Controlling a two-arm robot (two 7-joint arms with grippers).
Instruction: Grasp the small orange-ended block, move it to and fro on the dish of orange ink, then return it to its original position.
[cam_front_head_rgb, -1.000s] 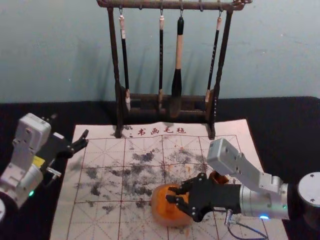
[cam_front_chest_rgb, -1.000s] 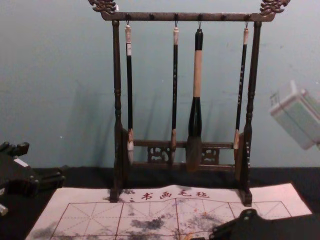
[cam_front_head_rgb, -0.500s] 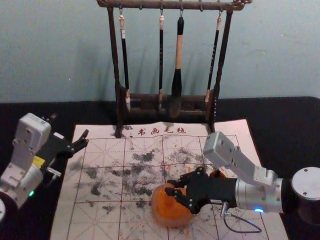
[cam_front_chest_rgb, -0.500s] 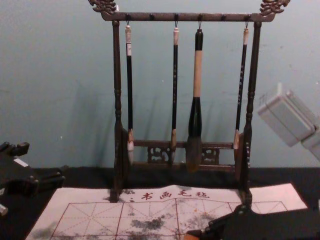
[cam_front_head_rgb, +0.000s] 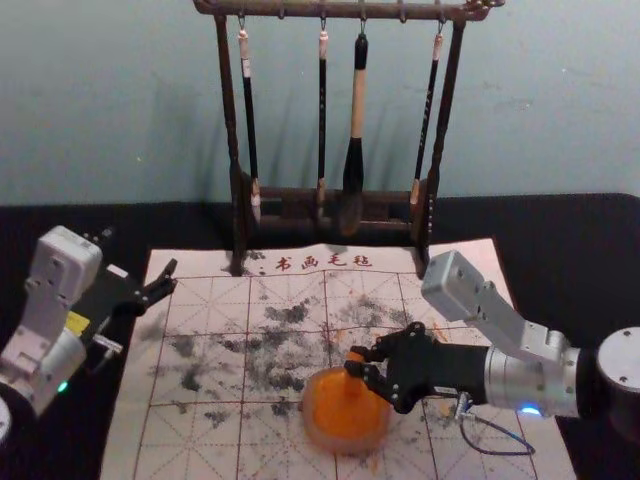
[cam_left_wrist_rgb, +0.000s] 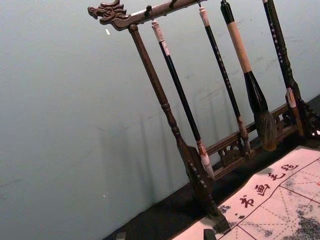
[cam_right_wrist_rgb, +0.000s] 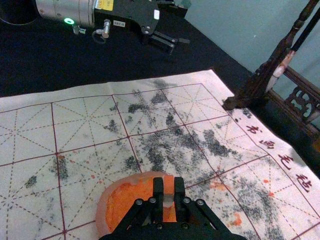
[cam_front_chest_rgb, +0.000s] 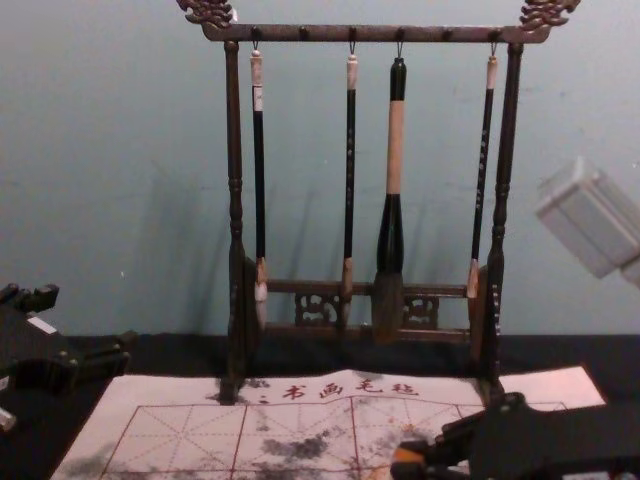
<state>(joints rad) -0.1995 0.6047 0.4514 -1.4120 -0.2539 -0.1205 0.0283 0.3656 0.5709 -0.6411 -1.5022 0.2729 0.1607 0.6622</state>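
From where I'm standing, the right gripper (cam_front_head_rgb: 355, 362) is the one at work, reaching in from the right with its fingers closed on the small block (cam_right_wrist_rgb: 168, 184), one finger against each side of it. The block's orange end shows between the fingertips, with a paler grey part beside it in the wrist view. Just below those fingers, and spreading from them toward the robot, lies the round dish (cam_front_head_rgb: 314, 436), its floor thick with orange ink (cam_front_head_rgb: 345, 418); the fingertips look to be over its far part, though I can't tell whether the block touches the ink. (Messy business, that ink: there are orange flecks on the mat (cam_front_head_rgb: 185, 458) around the dish too, mixed in with plenty of dark grey smudges.) A thin cable (cam_front_head_rgb: 490, 452) loops out behind the fingers, on the robot's side of the arm. Well apart from all this, the left gripper (cam_front_head_rgb: 172, 277) is parked by the mat's left edge, its fingers spread with nothing between them. Beyond both pairs of fingers, at the far end of the mat, stands a dark carved wooden rack (cam_front_head_rgb: 229, 115) with four brushes hanging from it, the thickest one (cam_front_head_rgb: 358, 105) farther off past the working fingertips, its bristles pointing down. The red printed characters (cam_front_head_rgb: 323, 262) lie between those fingers and the rack, and a plain bluish wall (cam_front_head_rgb: 120, 100) rises behind.
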